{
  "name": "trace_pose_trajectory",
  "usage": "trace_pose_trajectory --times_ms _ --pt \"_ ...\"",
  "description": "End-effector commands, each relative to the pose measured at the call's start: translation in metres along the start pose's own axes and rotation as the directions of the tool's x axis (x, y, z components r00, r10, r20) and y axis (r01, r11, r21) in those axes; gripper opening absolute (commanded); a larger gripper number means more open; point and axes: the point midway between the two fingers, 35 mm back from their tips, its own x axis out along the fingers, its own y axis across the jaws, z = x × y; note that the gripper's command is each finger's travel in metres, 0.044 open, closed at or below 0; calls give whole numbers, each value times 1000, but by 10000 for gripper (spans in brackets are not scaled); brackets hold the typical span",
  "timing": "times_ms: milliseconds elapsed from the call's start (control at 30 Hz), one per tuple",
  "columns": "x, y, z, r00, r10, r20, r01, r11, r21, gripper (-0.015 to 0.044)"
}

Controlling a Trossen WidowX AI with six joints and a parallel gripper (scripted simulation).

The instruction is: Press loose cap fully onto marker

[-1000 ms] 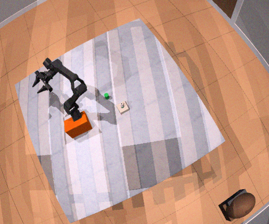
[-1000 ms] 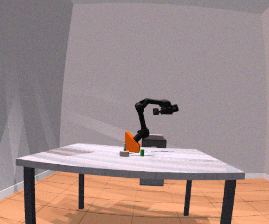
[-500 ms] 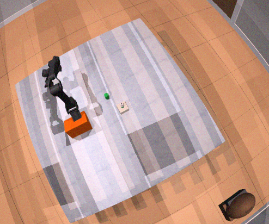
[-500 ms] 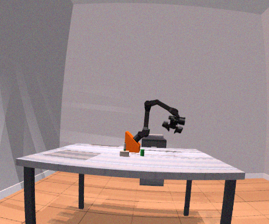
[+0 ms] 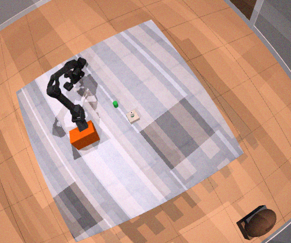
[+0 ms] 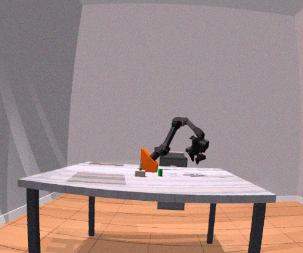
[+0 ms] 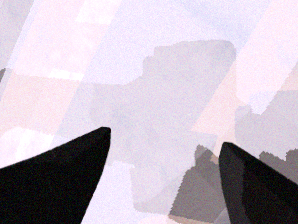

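Note:
The green cap [image 5: 115, 104] [image 6: 160, 172] stands on the table near the holder block. The pale holder block [image 5: 134, 119] [image 6: 140, 174] sits on the table beside it, in the top view to the cap's lower right. The marker [image 5: 132, 114] [image 6: 140, 165] stands upright in the block, its upper end bare. My gripper [image 5: 68, 80] [image 6: 195, 161] [image 7: 165, 143] is partly open with nothing between its fingers. It hangs above the table, well away from the cap and the block, pointing down. Neither cap nor marker shows in the wrist view.
The arm rises from an orange base block [image 5: 84, 138] [image 6: 149, 164] on the table [image 5: 125, 189] [image 6: 198, 198], which is striped with light and shadow. A dark cabinet [image 6: 173, 161] stands on the floor behind the table. A brown rounded object [image 5: 261, 222] stands on the floor at lower right.

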Motion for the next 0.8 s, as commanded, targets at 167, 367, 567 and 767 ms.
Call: trace_pose_trajectory --times_ms 167,367,567,767 --pt "-37 -53 -105 976 -148 -159 205 869 451 253" --pt "-64 -60 -156 955 -196 -223 295 719 629 253" --pt "-108 -49 -231 923 -264 -281 377 464 802 253" --pt "-146 -12 -296 889 -328 -319 391 182 902 253"
